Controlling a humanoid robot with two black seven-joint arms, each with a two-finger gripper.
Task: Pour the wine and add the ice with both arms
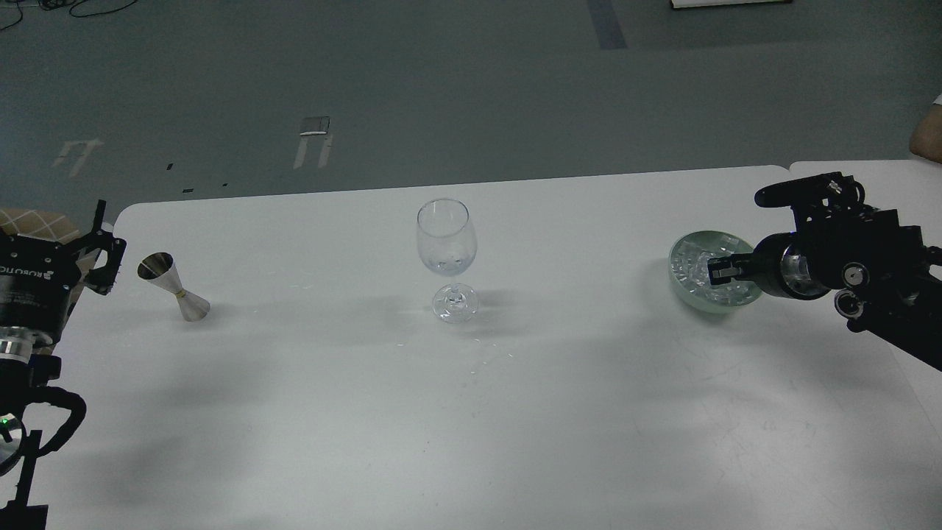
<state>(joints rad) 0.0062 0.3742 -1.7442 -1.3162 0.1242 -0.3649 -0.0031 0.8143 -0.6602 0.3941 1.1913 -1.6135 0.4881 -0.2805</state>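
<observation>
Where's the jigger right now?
In the head view the jigger stands tilted at the table's far-left side, just right of the left gripper, well left of the wine glass.

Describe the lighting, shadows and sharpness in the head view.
Head view: dim, bluish, even light; soft, diffuse shadows fall on the white table; the clear stemmed wine glass shows faint glints and little contrast; the small clear ice cubes in the pale green bowl blur together; the black right gripper reads as a dark silhouette.
</observation>
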